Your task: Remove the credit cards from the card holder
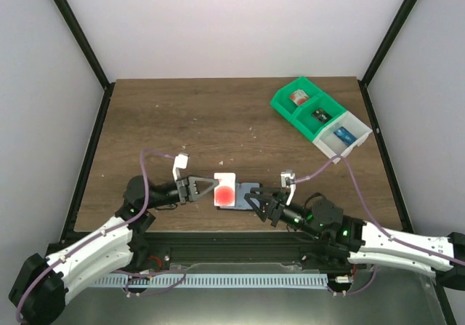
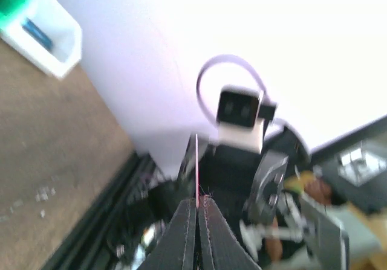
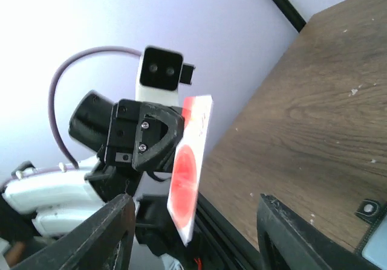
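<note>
The left tool (image 1: pixel 209 189) was clamped shut on a credit card (image 1: pixel 224 191), a pale one with a large red circle on its face. From above, the card sat near the front edge of the worktop (image 1: pixel 182 121), between the two arms, its red circle turned up toward the overhead camera. The left wrist view caught the same card (image 2: pixel 196 161) edge-on, a thin line rising from between the two dark fingers (image 2: pixel 184 234), which were pressed together on its lower end.

Just beside the card on the right lay the card holder (image 1: pixel 251 189), light blue with a dark edge, flat on the worktop. From above the card's right edge met or overlapped the holder's left edge; I could not tell whether the two touched. The right wrist view showed the card (image 3: pixel 190 167) tilted and held up in front of the left tool (image 3: pixel 172 140), with only a corner of the holder (image 3: pixel 378 252) at the lower right and a small black tab (image 3: pixel 367 208) by it.

The right tool (image 1: pixel 256 198) hovered over the holder with its fingers (image 3: pixel 115 234) partly open and nothing between them. Whether a fingertip rested on the holder I could not make out.

At the far right of the worktop stood a row of bins, two green bins (image 1: pixel 305 107) and a white bin (image 1: pixel 345 134) at the near end, well apart from the card and holder.
</note>
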Tool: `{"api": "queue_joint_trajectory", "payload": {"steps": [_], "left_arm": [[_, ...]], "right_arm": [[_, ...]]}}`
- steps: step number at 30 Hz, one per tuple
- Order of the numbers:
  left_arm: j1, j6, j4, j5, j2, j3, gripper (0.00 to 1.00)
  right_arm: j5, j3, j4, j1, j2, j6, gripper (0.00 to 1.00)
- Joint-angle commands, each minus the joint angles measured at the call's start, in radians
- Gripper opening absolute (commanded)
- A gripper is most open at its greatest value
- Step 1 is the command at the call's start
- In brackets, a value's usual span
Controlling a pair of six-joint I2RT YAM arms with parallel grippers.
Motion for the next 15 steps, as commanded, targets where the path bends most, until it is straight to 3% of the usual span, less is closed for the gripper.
{"api": "queue_joint_trajectory", "payload": {"steps": [1,3,6,10,15], "left_arm": [[-0.003,-0.213,0.267,-0.385,-0.051,-0.084,0.00],[-0.005,-0.271,0.301,-0.475,-0.055,-0.088,0.00],[-0.011,-0.351,0.398,-0.556,-0.036,-0.098,0.00],[-0.022,-0.424,0.474,-0.601,0.005,-0.099,0.00],[-0.040,-0.517,0.470,-0.633,0.020,-0.116,0.00]], "right_arm": [[0.118,-0.160,0.440,0.005,-0.001,0.174,0.57],[0.143,-0.182,0.580,0.006,0.066,0.126,0.56],[0.175,-0.109,0.639,0.006,0.209,0.037,0.53],[0.119,-0.023,0.847,0.006,0.435,-0.066,0.49],[0.116,0.052,1.021,0.005,0.603,-0.143,0.46]]}}
